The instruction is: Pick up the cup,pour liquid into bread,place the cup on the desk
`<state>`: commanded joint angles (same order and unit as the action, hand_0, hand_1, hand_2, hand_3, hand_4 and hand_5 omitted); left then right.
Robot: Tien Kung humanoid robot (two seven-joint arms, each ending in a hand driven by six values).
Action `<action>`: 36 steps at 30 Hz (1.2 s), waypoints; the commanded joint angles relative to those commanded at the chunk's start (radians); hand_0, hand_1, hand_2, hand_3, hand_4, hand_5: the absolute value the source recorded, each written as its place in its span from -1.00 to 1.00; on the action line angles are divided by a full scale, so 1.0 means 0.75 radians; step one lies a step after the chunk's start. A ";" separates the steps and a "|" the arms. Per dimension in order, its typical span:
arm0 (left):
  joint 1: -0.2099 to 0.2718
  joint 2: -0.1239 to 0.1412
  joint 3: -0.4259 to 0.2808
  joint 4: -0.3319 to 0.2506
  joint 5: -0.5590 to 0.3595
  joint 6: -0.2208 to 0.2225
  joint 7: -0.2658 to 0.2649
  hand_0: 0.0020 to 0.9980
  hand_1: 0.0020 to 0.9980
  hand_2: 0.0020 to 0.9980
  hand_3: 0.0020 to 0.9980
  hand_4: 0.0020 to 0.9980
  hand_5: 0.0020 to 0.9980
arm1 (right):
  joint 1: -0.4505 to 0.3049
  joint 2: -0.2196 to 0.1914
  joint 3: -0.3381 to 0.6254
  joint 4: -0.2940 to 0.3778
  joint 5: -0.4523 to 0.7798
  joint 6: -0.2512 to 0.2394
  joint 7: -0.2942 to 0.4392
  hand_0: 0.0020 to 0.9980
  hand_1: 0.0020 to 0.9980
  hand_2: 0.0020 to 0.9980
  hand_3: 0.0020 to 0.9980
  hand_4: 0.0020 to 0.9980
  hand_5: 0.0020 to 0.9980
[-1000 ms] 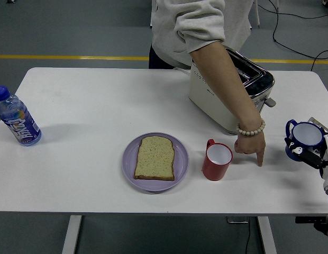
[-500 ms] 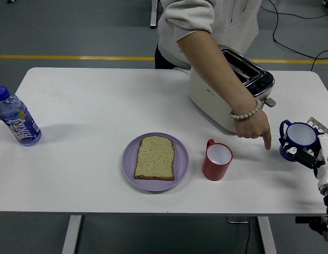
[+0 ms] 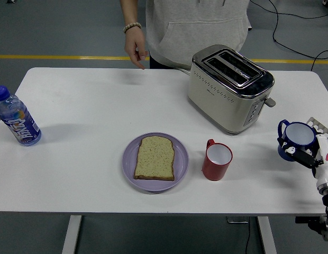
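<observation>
A red cup [image 3: 217,160] stands upright on the white table [image 3: 90,106], just right of a purple plate [image 3: 155,182] that holds a slice of bread [image 3: 155,157]. My right hand [image 3: 304,151] comes in at the right edge and is shut on a blue cup [image 3: 296,138] with a white inside, held upright just above the table, well to the right of the red cup. My left arm is out of view.
A cream and chrome toaster [image 3: 230,87] stands behind the red cup. A blue water bottle [image 3: 17,123] stands at the left edge. A person in a grey top [image 3: 196,26] stands at the far side, one hand [image 3: 135,50] hanging over the far edge.
The person's arm, which pointed at the table beside the red cup, has pulled back to the far side. My right hand with the blue cup has shifted slightly left.
</observation>
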<state>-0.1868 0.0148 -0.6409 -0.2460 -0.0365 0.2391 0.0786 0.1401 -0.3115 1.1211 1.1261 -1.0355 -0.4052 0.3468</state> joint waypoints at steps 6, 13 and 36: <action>-0.001 0.001 0.002 -0.001 -0.004 0.000 -0.001 0.38 0.51 0.55 0.22 -0.21 1.00 | 0.005 -0.001 -0.051 0.005 0.011 0.011 -0.006 -0.03 -0.14 0.09 0.12 0.24 -1.00; -0.001 0.003 0.006 -0.002 -0.007 0.000 -0.002 0.38 0.51 0.55 0.22 -0.21 1.00 | 0.037 0.012 -0.117 -0.034 0.018 0.030 -0.008 -0.03 -0.14 0.09 0.12 0.23 -1.00; -0.016 0.005 0.028 -0.001 -0.044 -0.004 -0.012 0.38 0.51 0.55 0.22 -0.21 1.00 | 0.045 0.001 -0.241 -0.033 0.070 0.056 -0.006 -0.03 -0.14 0.09 0.12 0.22 -1.00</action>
<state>-0.1991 0.0186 -0.6198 -0.2468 -0.0694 0.2364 0.0693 0.1737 -0.3106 0.9407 1.1010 -0.9832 -0.3635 0.3424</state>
